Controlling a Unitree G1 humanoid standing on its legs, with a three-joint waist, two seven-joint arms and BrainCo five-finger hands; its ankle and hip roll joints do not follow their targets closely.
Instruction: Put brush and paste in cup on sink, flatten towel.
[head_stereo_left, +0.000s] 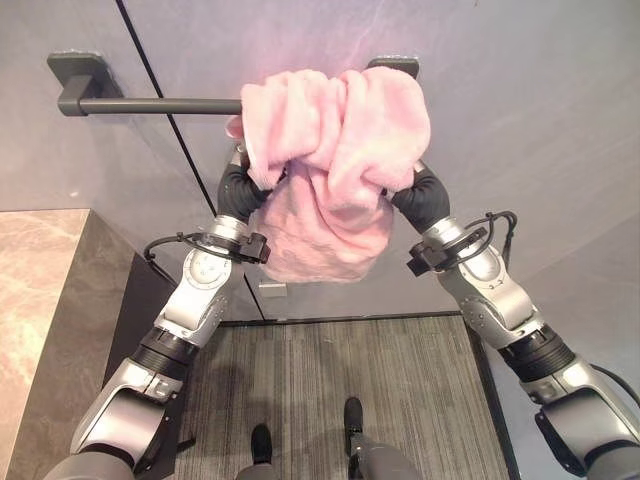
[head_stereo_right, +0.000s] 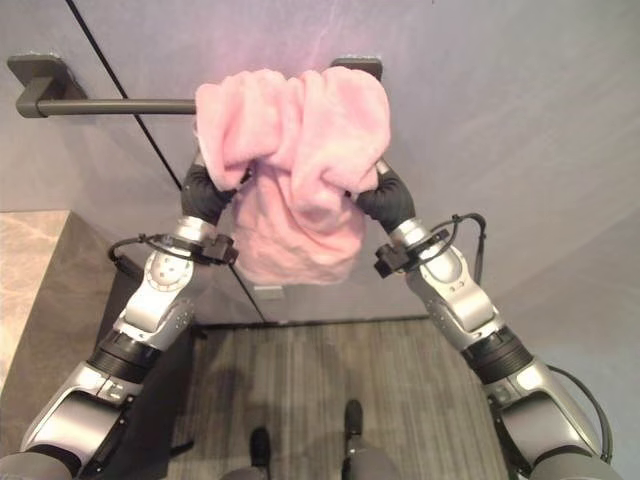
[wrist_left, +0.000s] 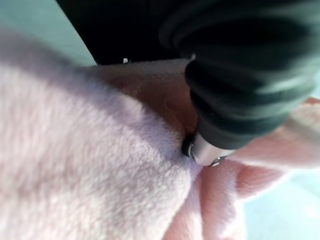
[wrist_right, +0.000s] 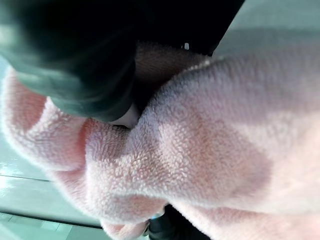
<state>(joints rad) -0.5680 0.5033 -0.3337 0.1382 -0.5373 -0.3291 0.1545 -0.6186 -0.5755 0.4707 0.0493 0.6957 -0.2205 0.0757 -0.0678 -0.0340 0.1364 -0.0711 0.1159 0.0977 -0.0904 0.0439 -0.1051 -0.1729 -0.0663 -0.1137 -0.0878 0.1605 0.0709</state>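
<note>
Soft, even light is falling over the fluffy pink towel (head_stereo_left: 335, 170) draped on the dark metal wall rail (head_stereo_left: 150, 105), casting faint shadows onto the pale grey wall (head_stereo_left: 520, 100) behind both hands. In both wrist views the dark ribbed covers are blurring heavily, while pile beside them is softly lit, partly shaded.

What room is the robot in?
Probably a bathroom. A pink towel hangs bunched on a dark wall rail, and a stone counter stands at the robot's left.
</note>
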